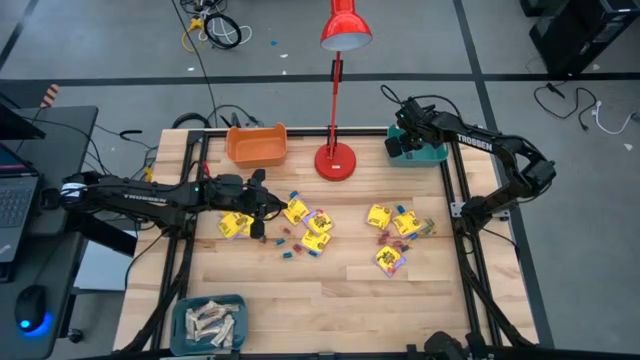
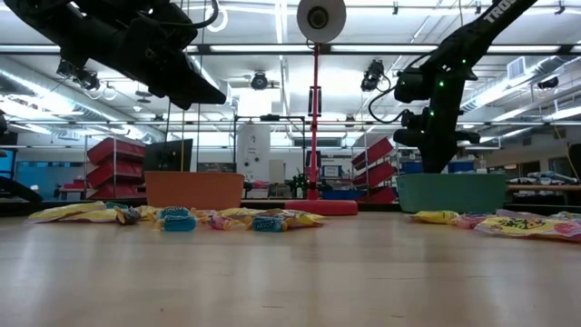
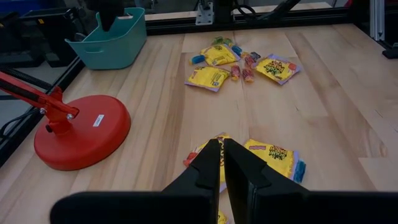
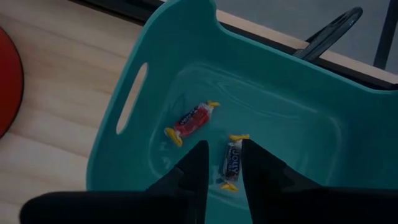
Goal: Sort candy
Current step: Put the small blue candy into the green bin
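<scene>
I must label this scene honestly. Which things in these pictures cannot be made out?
- Dark small candy in the teal plastic bin, right wrist view: both its ends show, a finger of the right gripper only touches its side in view; print too small to read.
- Orange plastic bin, low view: its wall hides any contents.
- Yellow square packet, left wrist view: partly behind the left gripper.

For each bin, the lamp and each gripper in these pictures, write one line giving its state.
Right teal bin: holds two wrapped candies.
Orange bin: looks empty.
Front teal bin: holds pale bars.
Red lamp: upright.
Left gripper: shut, above yellow packets.
Right gripper: open, over its bin.
</scene>
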You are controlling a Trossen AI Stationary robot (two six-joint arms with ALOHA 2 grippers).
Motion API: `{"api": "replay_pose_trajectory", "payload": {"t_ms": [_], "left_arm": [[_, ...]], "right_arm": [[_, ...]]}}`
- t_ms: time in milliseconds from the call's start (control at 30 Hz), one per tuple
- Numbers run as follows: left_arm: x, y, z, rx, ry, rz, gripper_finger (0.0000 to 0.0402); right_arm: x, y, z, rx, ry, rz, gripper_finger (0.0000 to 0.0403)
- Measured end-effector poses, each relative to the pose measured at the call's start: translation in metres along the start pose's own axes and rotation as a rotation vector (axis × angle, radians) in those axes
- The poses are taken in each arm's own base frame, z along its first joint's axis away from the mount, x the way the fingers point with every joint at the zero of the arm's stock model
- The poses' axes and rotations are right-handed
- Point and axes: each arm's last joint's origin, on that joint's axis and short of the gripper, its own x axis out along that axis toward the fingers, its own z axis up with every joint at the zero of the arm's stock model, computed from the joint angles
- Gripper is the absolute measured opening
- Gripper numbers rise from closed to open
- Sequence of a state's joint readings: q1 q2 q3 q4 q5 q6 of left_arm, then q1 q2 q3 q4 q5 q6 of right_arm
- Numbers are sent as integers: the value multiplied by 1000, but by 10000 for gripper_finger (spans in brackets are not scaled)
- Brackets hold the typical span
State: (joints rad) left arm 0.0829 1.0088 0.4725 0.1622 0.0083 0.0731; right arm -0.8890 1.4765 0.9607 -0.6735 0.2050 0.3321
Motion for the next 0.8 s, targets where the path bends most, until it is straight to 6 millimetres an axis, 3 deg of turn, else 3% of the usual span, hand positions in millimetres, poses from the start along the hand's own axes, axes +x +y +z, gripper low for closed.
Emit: {"api": "replay_pose_trajectory", "payload": {"t_ms": [267,500,800], "left_arm": [[0,0,0,0,0,0,23],[0,0,0,-3,1,0,23],[0,0,0,-3,3,0,23]], "right_arm": [[-6,3,7,-15,-32,11,80],[-38,20,18,-81,-145,75,78],[-70,66,-10,-391,-139,281,78]]}}
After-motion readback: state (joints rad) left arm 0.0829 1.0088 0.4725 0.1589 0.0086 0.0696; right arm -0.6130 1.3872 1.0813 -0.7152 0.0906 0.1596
